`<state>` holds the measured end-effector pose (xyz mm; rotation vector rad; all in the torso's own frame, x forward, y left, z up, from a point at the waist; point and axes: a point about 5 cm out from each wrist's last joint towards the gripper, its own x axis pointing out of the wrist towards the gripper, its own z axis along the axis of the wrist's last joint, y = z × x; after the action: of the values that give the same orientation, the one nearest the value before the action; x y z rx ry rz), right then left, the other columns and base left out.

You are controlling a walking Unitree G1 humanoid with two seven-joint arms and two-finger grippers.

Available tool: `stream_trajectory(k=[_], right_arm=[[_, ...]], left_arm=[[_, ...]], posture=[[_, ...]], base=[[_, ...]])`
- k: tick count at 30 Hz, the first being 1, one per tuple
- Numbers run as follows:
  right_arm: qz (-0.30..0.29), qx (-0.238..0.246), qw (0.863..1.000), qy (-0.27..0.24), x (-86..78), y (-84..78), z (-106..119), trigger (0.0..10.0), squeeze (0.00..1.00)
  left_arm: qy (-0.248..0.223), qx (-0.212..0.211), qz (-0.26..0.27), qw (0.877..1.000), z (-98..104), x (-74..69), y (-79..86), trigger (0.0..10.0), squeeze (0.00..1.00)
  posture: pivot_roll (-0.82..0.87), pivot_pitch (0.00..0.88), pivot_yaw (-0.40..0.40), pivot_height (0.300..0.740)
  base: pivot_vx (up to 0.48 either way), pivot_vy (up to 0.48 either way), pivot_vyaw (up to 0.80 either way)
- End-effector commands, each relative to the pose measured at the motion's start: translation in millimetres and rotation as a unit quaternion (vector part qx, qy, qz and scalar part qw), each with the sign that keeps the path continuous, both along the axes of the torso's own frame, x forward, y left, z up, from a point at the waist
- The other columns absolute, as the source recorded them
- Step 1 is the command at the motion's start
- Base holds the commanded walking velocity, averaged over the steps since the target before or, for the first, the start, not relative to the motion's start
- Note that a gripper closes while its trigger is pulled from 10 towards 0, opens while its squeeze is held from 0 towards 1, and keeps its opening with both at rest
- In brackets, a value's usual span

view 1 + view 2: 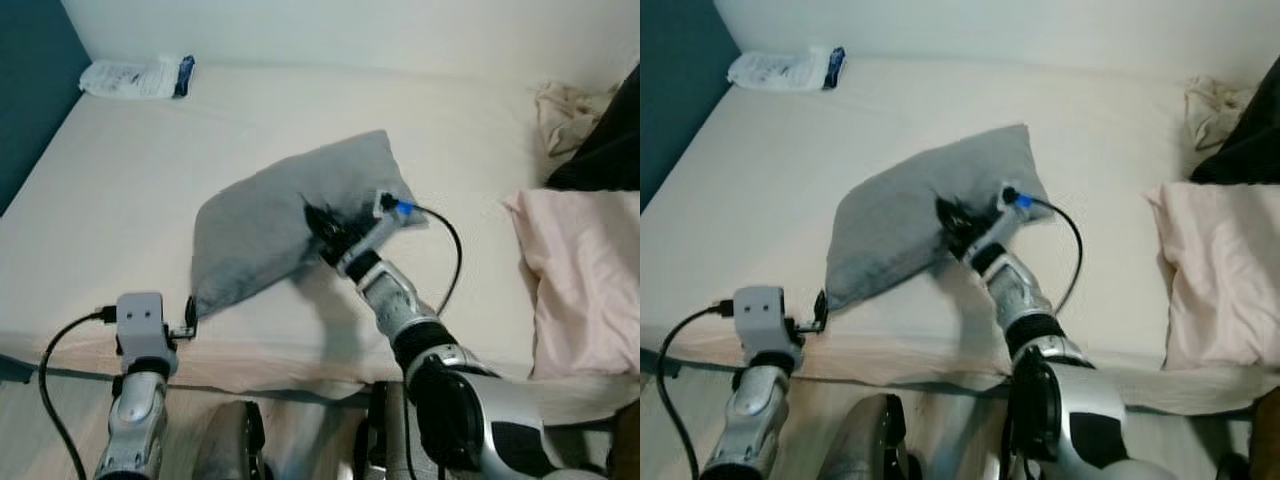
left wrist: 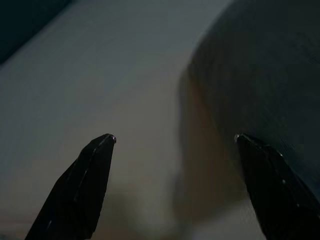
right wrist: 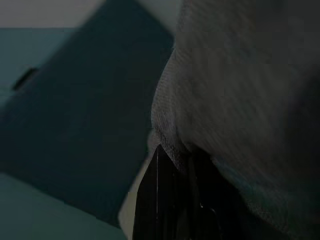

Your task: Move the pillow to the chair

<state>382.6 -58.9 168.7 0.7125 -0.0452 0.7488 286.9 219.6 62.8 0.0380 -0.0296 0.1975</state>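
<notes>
Pillow (image 1: pixel 270 220), grey and soft, is held up above the bed (image 1: pixel 120 170) near its front edge by the right end effector. The right end effector (image 1: pixel 325 222) has its black fingers pressed together on a fold of the pillow's fabric; in the right wrist view the cloth bunches over the finger (image 3: pixel 165 200). The left end effector (image 1: pixel 190 318) hovers just beside the pillow's lower left corner, fingers spread wide, with nothing between them; in the left wrist view the pillow's grey flank sits close to one fingertip (image 2: pixel 250 145).

Beyond the pillow, a white packet (image 1: pixel 135 77) rests at the bed's far left corner, and a pink pillow (image 1: pixel 580 280) lies to the right, well apart.

The step in hand looks like the pickup: one side is pinched and the pillow lifted, the other side not yet caught. Next move likely calls for the left end effector to close on the near corner, or for the right arm to raise the pillow higher before turning toward the chair.
</notes>
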Motion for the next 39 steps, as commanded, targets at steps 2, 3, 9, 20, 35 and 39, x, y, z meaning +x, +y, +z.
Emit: stream_trajectory(k=[2, 3, 9, 20, 35, 39], right_arm=[[0.017, -0.002, 0.999, -0.041, 0.4, 6.4, 14, 0.0, 0.0], [0.006, -0.034, 0.999, -0.018, -1.3, 2.3, 0, 0.0, 0.0], [-0.015, -0.055, 0.998, 0.012, -5.5, -8.7, -21, 0.0, 0.0], [-0.039, -0.087, 0.995, 0.003, 2.6, -23.1, -11, 0.0, 0.0], [-0.085, -0.088, 0.992, -0.009, 13.6, -36.8, 8, 10.0, 0.0], [-0.082, -0.116, 0.99, 0.003, 13.3, -31.4, 4, 10.0, 0.0]], left_arm=[[0.01, -0.005, 0.026, 1.0, -7, -4.5, 11.1, 10.0, 0.0], [0.005, -0.013, 0.043, 0.999, -5, -3.2, 17.6, 10.0, 0.0], [-0.009, -0.015, 0.063, 0.998, 0, -2.4, 28.4, 10.0, 0.0], [-0.029, -0.015, 0.094, 0.995, 7, -3.4, 50.4, 10.0, 0.0], [-0.044, -0.011, 0.075, 0.996, 17, 9.6, 45.3, 10.0, 0.0], [-0.049, -0.011, 0.072, 0.996, 20, 12.6, 43.5, 10.0, 0.0]], posture=[[0.05, 0.084, -0.034, 0.61], [0.04, 0.061, -0.043, 0.62], [0.03, 0.047, -0.042, 0.644], [0.02, 0.01, -0.062, 0.682], [0.05, 0.0, -0.072, 0.687], [0.05, 0.003, -0.077, 0.687]], base=[[0.0, 0.0, 0.0], [0.0, 0.0, 0.0], [0.0, 0.0, 0.0], [0.0, 0.0, 0.0], [0.0, 0.0, 0.0], [0.0, 0.0, 0.0]])
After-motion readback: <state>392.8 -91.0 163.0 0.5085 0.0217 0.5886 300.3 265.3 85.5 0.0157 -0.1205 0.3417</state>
